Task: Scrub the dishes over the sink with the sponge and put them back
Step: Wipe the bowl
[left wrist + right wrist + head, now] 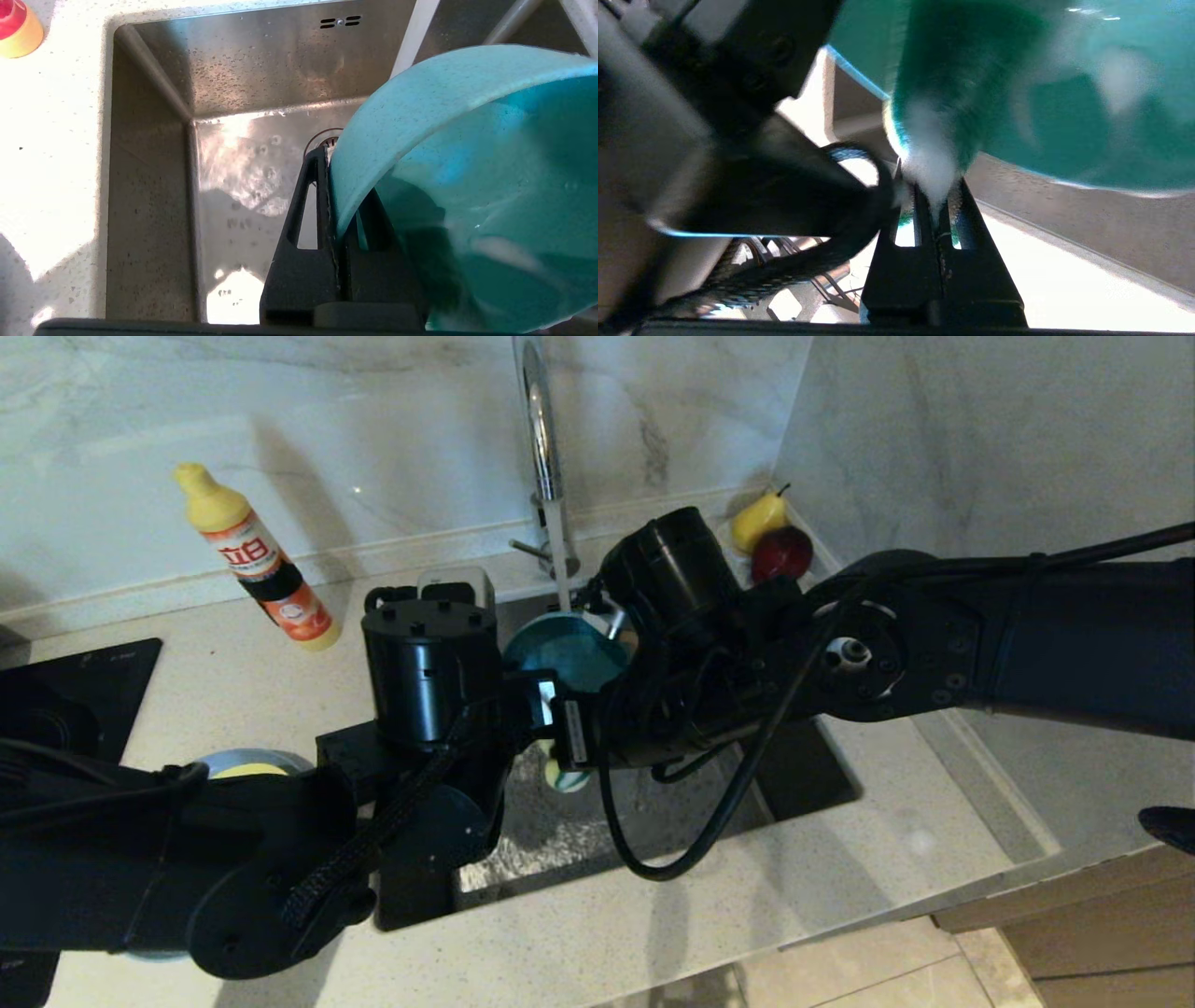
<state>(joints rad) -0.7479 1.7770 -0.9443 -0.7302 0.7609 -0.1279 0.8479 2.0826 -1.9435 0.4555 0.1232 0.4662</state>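
Note:
Over the sink (560, 831) my left gripper (338, 186) is shut on the rim of the teal-blue bowl (467, 140), one finger outside the wall and one inside, holding the bowl tilted. My right gripper (937, 196) is shut on the sponge (931, 154). The sponge's green side is blurred and pressed into the bowl's inside (1064, 116). In the head view the bowl (565, 653) shows between both wrists, below the tap (541, 439). The yellow bowl (250, 770) sits on the grey-blue plate (217, 762) on the counter to the left, mostly hidden by my left arm.
The sink floor is wet around the drain strainer (322, 138). A yellow dish-soap bottle (257, 560) stands on the counter at the back left. A pear (758, 518) and a red apple (782, 553) sit in the back right corner. A black hob (75, 691) lies at the far left.

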